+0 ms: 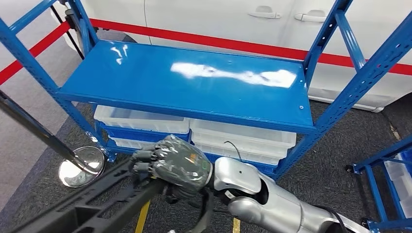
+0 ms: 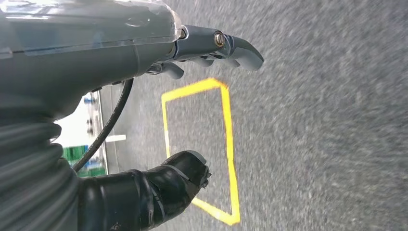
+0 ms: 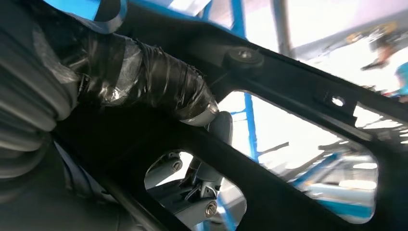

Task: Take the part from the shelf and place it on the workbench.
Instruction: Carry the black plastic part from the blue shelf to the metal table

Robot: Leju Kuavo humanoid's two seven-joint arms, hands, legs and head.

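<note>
In the head view, the robot's right hand [image 1: 172, 162], grey and wrapped in clear film, is sitting in the lower middle of the frame with its fingers [image 1: 143, 160] curling over a long black metal part with cut-out openings [image 1: 82, 206], which is running from the hand down to the lower left corner. The silver right arm [image 1: 272, 199] is coming in from the lower right. Behind the hand, a blue steel shelf rack [image 1: 194, 85] is filling the upper half of the frame, its top board shining under glare, and white plastic bins [image 1: 243, 138] are sitting on the level beneath it. A red barrier belt [image 1: 218, 43] is crossing in front of a white car [image 1: 218, 19] along the top, and a chrome stanchion base [image 1: 82, 167] is standing on the grey carpet at the left. In the left wrist view, the left hand [image 2: 144, 96] is hanging over grey carpet marked with a yellow taped rectangle [image 2: 226, 139] in the centre; its fingers are spread apart and holding nothing. In the right wrist view, the black part [image 3: 298, 144] is stretching diagonally across the frame, and the tape-wrapped thumb [image 3: 159, 84] is pressing on it from the upper left while grey fingers [image 3: 202, 192] are showing through a cut-out at the lower centre, gripping it from the other side.
</note>
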